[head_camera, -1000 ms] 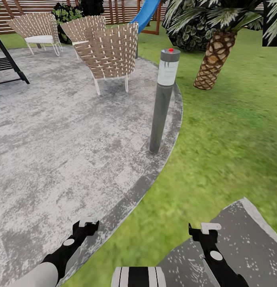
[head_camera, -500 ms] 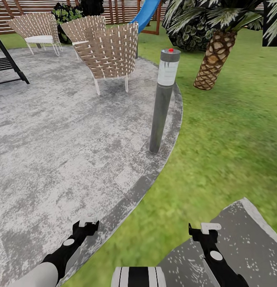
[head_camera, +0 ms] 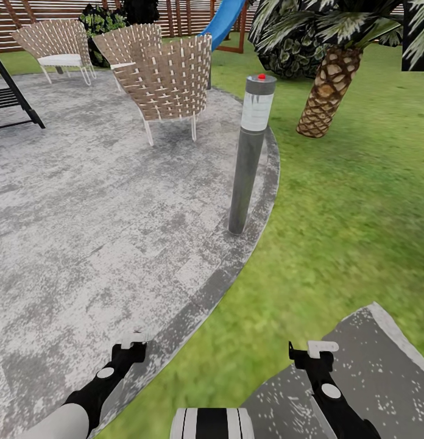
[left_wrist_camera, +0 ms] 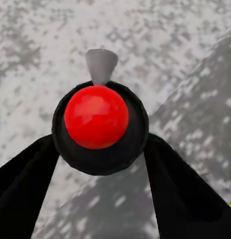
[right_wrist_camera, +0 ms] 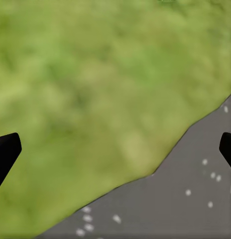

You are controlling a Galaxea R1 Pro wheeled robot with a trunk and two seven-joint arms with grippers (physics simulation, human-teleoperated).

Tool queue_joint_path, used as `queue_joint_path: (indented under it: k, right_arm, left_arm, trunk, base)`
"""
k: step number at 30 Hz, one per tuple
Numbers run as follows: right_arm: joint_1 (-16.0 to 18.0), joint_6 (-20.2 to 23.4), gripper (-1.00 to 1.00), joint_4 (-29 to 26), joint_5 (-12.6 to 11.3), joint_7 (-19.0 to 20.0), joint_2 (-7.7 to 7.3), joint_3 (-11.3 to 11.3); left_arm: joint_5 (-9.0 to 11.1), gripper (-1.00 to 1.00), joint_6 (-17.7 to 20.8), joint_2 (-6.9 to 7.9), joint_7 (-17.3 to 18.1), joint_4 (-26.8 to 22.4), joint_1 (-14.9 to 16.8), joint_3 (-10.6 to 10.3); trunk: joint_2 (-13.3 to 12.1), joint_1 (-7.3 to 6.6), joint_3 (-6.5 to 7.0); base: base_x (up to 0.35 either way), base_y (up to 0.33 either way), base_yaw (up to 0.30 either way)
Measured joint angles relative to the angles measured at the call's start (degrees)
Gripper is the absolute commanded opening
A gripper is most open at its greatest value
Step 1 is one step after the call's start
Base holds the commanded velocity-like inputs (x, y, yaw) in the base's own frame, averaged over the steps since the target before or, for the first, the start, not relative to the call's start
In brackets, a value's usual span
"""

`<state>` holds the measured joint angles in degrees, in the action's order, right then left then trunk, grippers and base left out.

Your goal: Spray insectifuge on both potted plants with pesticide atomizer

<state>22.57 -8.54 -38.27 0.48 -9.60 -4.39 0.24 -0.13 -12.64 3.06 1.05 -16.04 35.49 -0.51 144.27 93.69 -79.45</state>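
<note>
In the left wrist view a black round cap with a glossy red button and a grey nozzle, the pesticide atomizer, sits between my left gripper's two black fingers, which press on both its sides. In the head view the left gripper hangs low over the edge of the grey paved patio. My right gripper is open over the lawn and a grey stepping slab, its fingertips far apart. The potted plants are out of view.
A grey bollard lamp with a small red knob stands on the patio's rim ahead. Woven chairs stand beyond it, a palm trunk at the right, a blue slide and the brown slatted fence behind.
My left gripper has dropped slightly and drawn back a little in the head view. The right arm and the scene are unchanged.
</note>
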Motion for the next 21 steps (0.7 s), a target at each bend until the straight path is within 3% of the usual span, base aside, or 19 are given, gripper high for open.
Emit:
queue_joint_path:
  k: [21]
  right_arm:
    - [0.0, 0.0, 1.00, 0.0, 0.0, 0.0, 0.00, 0.0]
  left_arm:
    - [0.0, -1.00, -0.1, 0.00, 0.0, -0.1, 0.0, 0.0]
  trunk:
    - [0.0, 0.00, 0.00]
  base:
    - [0.000, 0.000, 0.000]
